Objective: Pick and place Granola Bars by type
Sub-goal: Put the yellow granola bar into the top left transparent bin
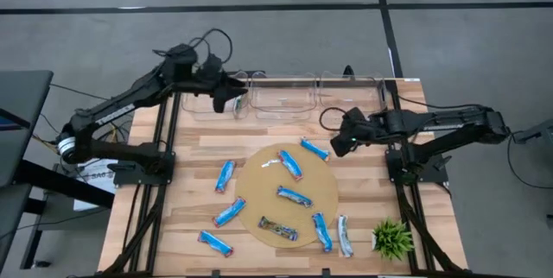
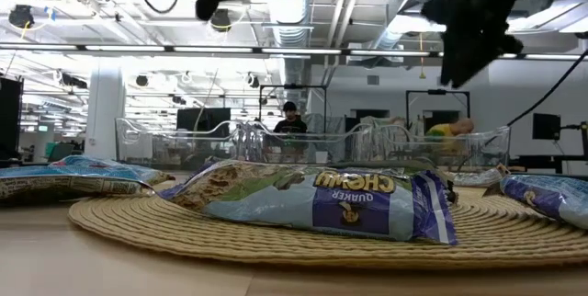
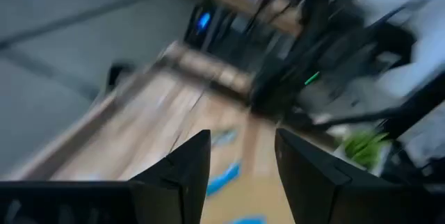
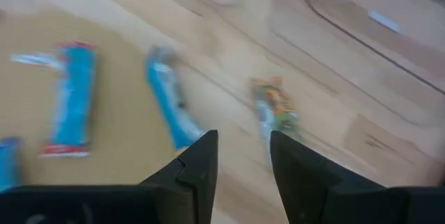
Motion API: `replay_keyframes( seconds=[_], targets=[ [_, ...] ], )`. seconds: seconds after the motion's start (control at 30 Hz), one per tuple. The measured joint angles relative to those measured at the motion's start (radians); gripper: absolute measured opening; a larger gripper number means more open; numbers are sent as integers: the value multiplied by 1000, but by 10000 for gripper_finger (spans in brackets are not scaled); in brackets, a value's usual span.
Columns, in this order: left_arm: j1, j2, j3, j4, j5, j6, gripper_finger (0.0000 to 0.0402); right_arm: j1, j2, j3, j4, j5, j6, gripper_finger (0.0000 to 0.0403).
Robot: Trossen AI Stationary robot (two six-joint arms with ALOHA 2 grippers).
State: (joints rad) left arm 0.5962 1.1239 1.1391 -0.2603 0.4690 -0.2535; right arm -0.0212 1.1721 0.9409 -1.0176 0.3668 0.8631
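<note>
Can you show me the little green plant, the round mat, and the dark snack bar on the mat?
green plant [image 1: 393, 237], high view, middle of its leaves
round mat [image 1: 259, 183], high view, bare left part
dark bar [image 1: 278, 227], high view, middle of its wrapper

Bright blue Granola Bars [image 1: 294, 197], one dark multicoloured [image 1: 278, 228], possibly silvery-green [image 1: 345, 236]; tan woven mat [image 1: 259, 174].

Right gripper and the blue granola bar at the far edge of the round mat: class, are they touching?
Apart. In the high view the right gripper sits beside the blue granola bar, with bare tabletop showing between them; its open fingers hold nothing.
</note>
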Motion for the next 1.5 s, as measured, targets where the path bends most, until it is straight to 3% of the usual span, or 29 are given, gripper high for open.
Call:
replay_keyframes(
  seconds=[0.2, 0.53, 0.67, 0.83, 1.1, 1.5],
  targets=[
    [-45, -51, 0, 105, -6, -46, 152, -42, 166, 0, -54, -27, -90, 136],
    [-111, -56, 0, 84, -10, -73, 152, -87, 406, 0, -55, 2, -130, 246],
    [-128, -55, 0, 84, -11, -73, 152, -86, 462, -28, 18, -7, -187, 260],
    [-143, -56, 0, 85, -12, -85, 152, -86, 503, -97, 88, -24, -188, 258],
    [-152, -56, 0, 84, -12, -88, 152, -133, 447, -184, 182, -48, -190, 244],
    [-152, -56, 0, 68, -13, -99, 152, -183, 419, -209, 247, -145, -235, 149]
  ],
)
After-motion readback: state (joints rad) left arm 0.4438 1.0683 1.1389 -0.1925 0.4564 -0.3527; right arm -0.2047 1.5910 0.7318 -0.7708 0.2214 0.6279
